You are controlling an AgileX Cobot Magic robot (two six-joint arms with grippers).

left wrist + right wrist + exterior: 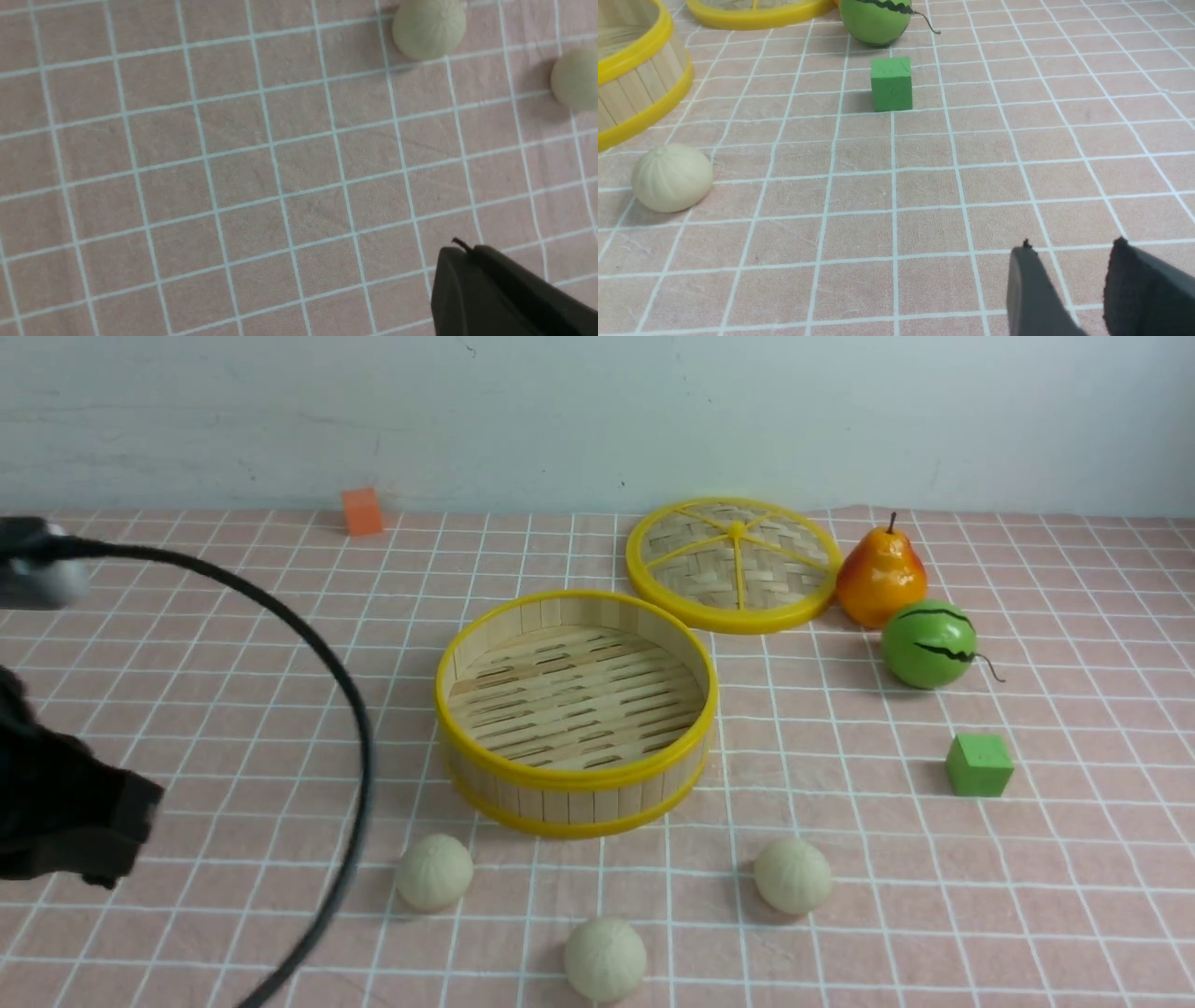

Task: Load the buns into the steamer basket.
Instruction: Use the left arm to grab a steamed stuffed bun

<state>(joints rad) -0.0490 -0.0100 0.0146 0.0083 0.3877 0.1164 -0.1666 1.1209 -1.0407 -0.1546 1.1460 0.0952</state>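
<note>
The steamer basket (569, 782), a round bamboo tub with yellow rims, stands empty mid-table. Three cream-white buns lie on the cloth in front of it: one at left (434, 871), one nearest me (605, 959), one at right (793, 875). My left gripper (460, 249) is shut and empty above bare cloth, with two buns (429, 28) (577, 79) some way beyond it. My right gripper (1071, 247) is open and empty, low over the cloth. The right bun (672, 177) and the basket's wall (635, 79) lie well off to its side.
The flat woven lid (735, 563) lies behind the basket, with a pear (880, 574) and a green watermelon ball (929, 643) to its right. A green cube (978, 764) sits right of the basket and an orange cube (362, 511) by the wall. My left arm (65, 812) and its cable (359, 737) cross the left side.
</note>
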